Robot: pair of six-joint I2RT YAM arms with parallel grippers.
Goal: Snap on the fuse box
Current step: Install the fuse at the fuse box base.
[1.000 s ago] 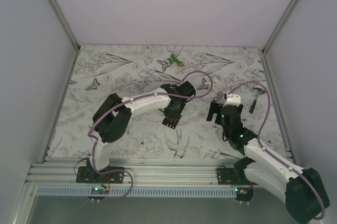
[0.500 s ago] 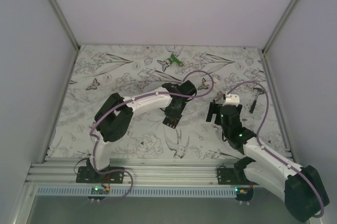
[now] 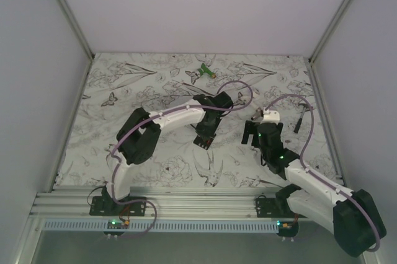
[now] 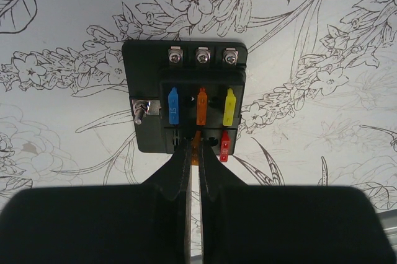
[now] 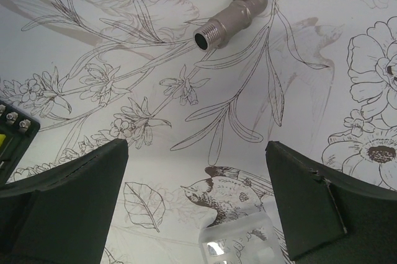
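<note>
The fuse box is a flat black block lying on the flower-printed table, and it also shows in the top view. Its far row holds blue, orange and yellow fuses, and a red fuse stands at its near right. My left gripper is at the box's near edge, shut on a thin orange fuse at the middle slot. My right gripper is open and empty above the table, to the right of the box. A corner of the box shows at the left edge of the right wrist view.
A clear plastic cover lies on the table just below my right gripper. A metal elbow fitting lies beyond it. A green-and-white object lies near the back of the table. Enclosure walls stand on the left, right and back.
My left arm has shifted a little to the right over the fuse box. My right gripper has moved slightly left and away from the near edge.
</note>
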